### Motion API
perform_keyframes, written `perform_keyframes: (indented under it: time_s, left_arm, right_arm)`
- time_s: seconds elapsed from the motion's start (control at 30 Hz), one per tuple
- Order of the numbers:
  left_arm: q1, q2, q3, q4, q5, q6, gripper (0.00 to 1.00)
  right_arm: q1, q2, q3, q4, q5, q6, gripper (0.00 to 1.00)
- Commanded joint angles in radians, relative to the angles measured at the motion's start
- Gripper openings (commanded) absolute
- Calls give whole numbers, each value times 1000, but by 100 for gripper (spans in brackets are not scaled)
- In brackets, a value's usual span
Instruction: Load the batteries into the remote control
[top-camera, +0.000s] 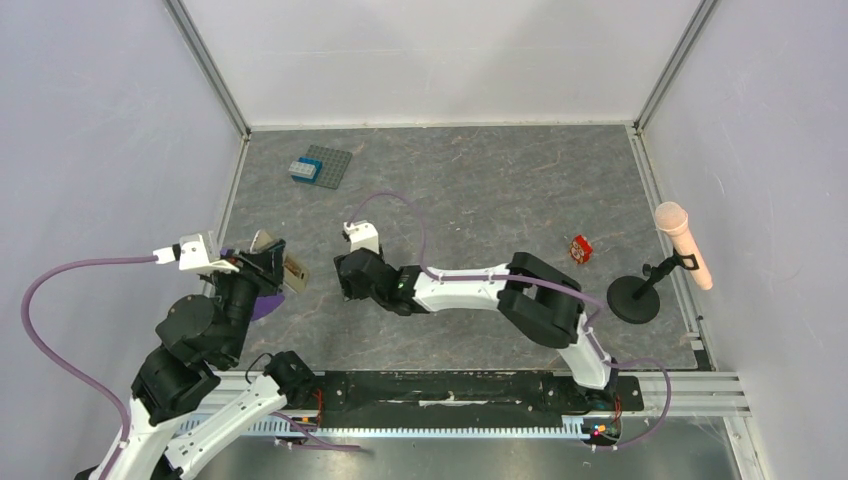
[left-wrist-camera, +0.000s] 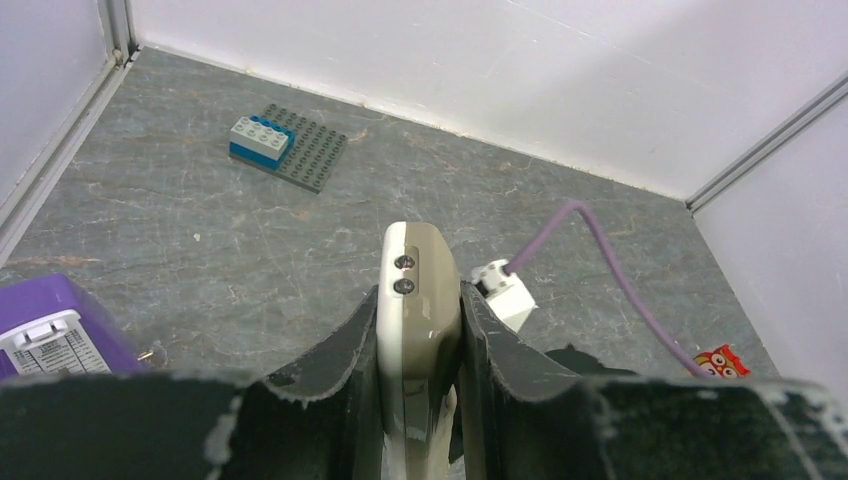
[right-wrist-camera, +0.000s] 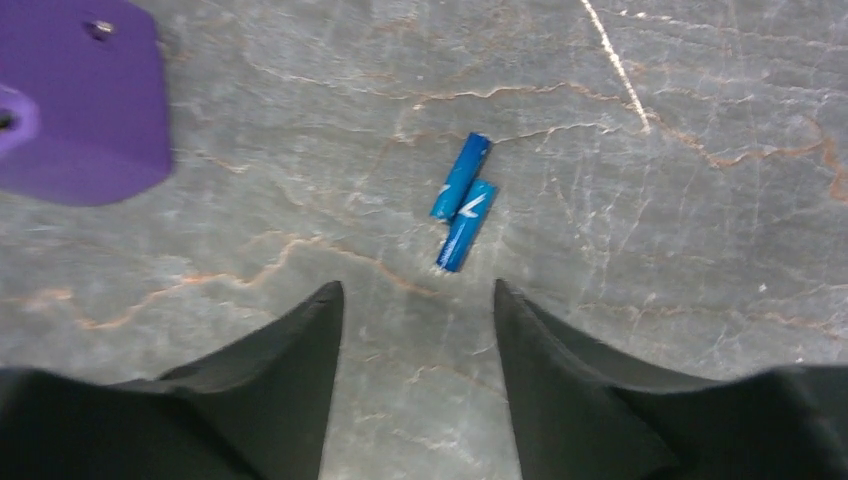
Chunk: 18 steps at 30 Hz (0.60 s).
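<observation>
Grey, veined tabletop (top-camera: 480, 190) is enclosed on three sides by white walls. At the near left, the remote control (left-wrist-camera: 415, 250) is held on edge above the surface. It is clamped by the left gripper (left-wrist-camera: 420, 300), whose jaws are pressed tight against its two broad faces. Its rounded end, marked by two small dark dots, is pointed toward the far wall.

The right gripper (right-wrist-camera: 416, 287) is stretched leftward to the left-centre of the table and hangs low over the surface. Its jaws are parted with a clear gap, and nothing is held between them. The batteries (right-wrist-camera: 466, 222), two blue cells, are seen lying on the table just beyond its fingertips, side by side, touching and staggered lengthwise. A purple object (right-wrist-camera: 80, 100) is seen near them, to the left in the right wrist view. A toy brick on a studded plate (top-camera: 318, 166) is set at the far left.
</observation>
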Motion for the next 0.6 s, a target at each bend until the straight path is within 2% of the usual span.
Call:
perform_keyframes:
  time_s: [0.0,0.17,0.37,0.47,0.57]
  left_arm:
    - [1,-13,17,8,2,27,2]
    - [1,-18,-4,-2,14,12,2]
    - [1,-15,-30,-29,18,-13,2]
    - [1,-23,-35,-32,16,-16,2]
    - [1,-25,-33,-39,6,-15,2]
  right_arm:
    - [2,77,105,-47,117,-63,64]
    - [4,151,158,-58,178,-67,71]
    - [6,239,265,-81,218,-81,70]
    - [5,286,330,-122,241,-88,67]
    - [5,317,366,-185,253,-86,57]
